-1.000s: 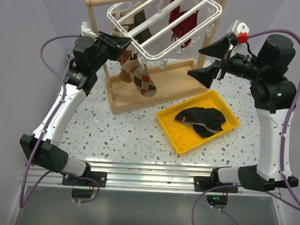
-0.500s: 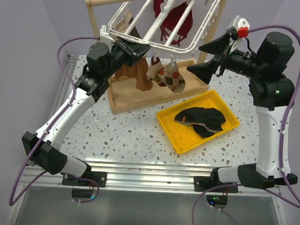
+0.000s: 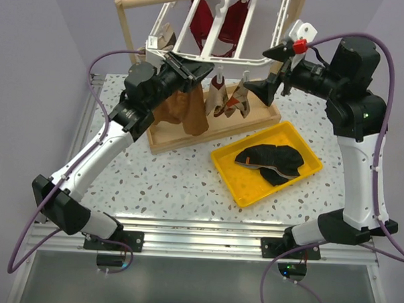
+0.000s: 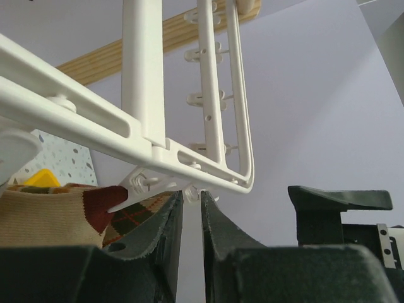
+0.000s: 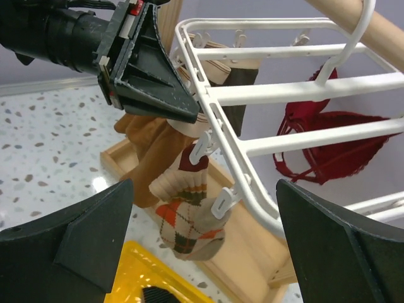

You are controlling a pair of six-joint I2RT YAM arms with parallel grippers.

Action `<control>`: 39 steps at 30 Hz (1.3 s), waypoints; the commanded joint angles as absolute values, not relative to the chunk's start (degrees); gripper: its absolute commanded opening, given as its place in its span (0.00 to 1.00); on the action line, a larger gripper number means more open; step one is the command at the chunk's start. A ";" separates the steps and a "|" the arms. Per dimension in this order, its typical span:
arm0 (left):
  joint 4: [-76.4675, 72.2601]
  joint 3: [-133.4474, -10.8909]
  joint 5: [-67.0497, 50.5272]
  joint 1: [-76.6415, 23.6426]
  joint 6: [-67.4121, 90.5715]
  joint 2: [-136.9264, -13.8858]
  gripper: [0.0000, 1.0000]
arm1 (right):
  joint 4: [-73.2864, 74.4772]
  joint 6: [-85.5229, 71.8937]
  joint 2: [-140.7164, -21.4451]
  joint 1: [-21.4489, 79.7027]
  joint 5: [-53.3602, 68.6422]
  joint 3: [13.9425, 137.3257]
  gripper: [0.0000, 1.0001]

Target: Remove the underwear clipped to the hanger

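The left fingers [image 4: 158, 240] are pinched almost together under a clip [image 4: 144, 184] on the hanger [image 3: 236, 59], beside the hanging brown underwear [image 3: 185, 110]. The right fingers [image 5: 69, 240] are spread wide, released.

Brown underwear [image 3: 187, 110] hangs off wht hanger [image 5: 297, 91] (tilted).

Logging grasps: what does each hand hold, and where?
Right hand: open, empty. Left hand: a slit apart at the hanger rim; grip cannot be told.
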State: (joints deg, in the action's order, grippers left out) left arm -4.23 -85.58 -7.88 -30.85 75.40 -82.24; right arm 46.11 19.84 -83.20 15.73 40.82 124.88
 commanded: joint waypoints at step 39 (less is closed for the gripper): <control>-8.35 -90.44 -8.17 -32.52 73.04 -88.42 0.22 | 35.86 68.64 -92.28 39.11 -13.09 118.66 0.72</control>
State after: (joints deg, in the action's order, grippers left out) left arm -5.13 -87.90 -8.38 -32.45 74.35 -88.33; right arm 39.16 65.87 -93.03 38.96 -10.07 118.93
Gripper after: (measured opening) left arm 0.215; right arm 0.726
